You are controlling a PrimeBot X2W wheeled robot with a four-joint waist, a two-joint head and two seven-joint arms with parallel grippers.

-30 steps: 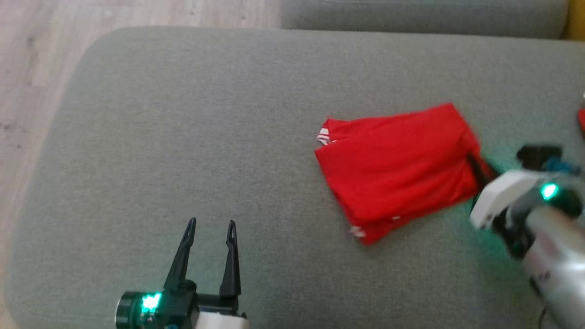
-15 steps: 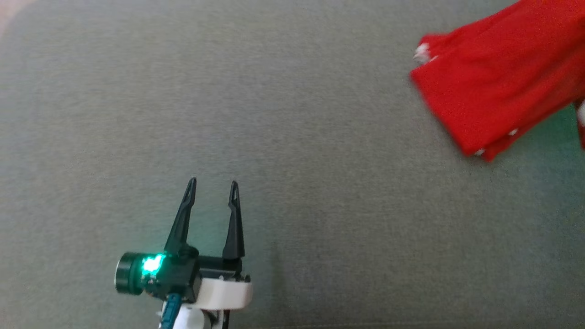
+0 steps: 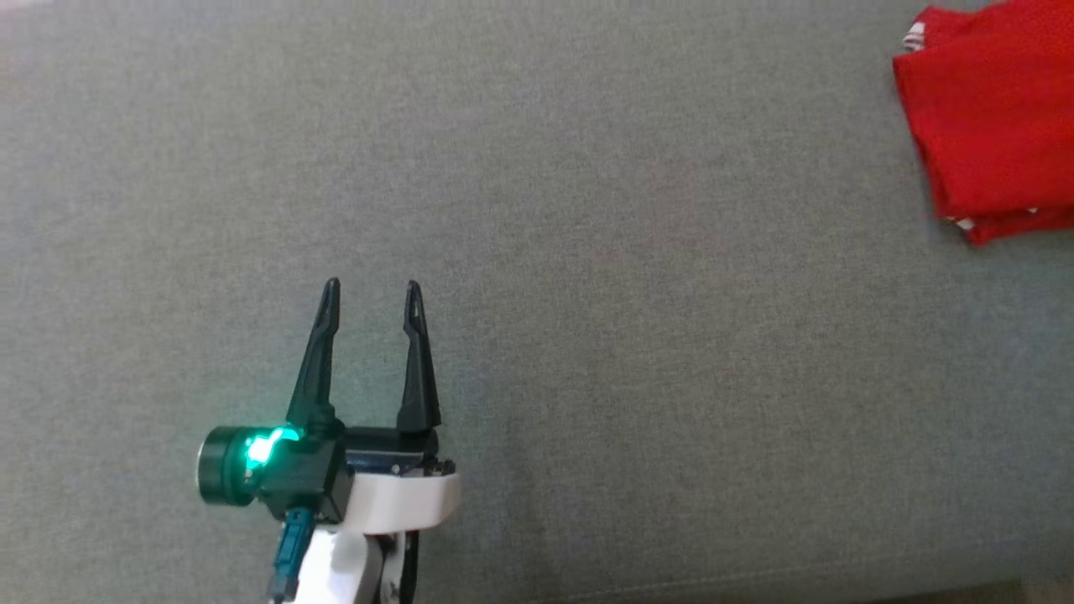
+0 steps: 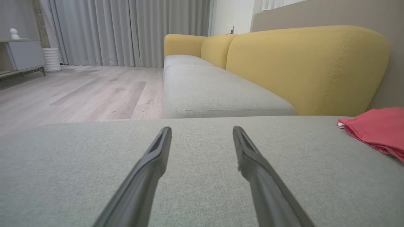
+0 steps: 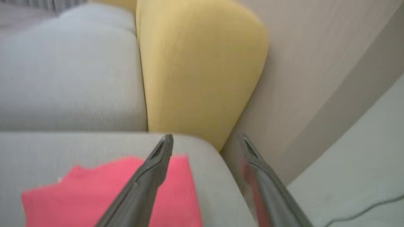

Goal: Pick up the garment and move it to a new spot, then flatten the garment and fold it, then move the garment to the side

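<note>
Head view: folded garment [image 3: 990, 117] lies at right end of seat [image 3: 587, 252]. My left gripper [image 3: 369, 289] wide open, empty, over bare seat. Right gripper [image 5: 205, 137] open, empty, above garment; bump could push it off seat.

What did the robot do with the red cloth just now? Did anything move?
The right gripper let go of the garment: it was pinching its edge, now its jaws stand open, holding nothing. The head camera shifted too, but the garment did move to the right. The garment stays folded on the cushion, and the left gripper stays open.
</note>
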